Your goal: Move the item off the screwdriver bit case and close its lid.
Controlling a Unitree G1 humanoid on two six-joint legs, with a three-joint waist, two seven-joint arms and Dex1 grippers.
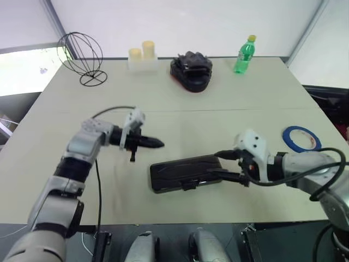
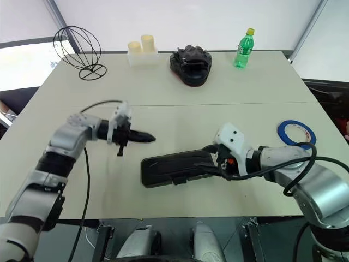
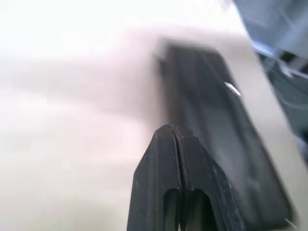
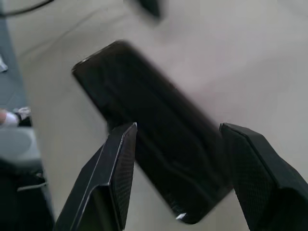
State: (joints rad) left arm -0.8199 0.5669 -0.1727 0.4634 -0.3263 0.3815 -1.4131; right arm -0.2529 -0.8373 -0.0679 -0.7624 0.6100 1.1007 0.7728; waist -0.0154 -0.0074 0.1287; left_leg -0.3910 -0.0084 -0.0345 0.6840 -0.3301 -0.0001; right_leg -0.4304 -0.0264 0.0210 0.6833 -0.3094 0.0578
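Observation:
The screwdriver bit case lies flat near the table's front edge, its smoky lid down on top of it and the latch tab on the near side. The item, a blue tape roll, rests on the table at the far right, apart from the case. My right gripper is open at the case's right end, one finger on each side with a gap to the case. My left gripper is shut and empty, hovering above the table just up and left of the case.
Along the table's far side stand a wire sphere, a white holder with two yellow cylinders, a bulky black object with a red base and a green bottle. The table's front edge runs just below the case.

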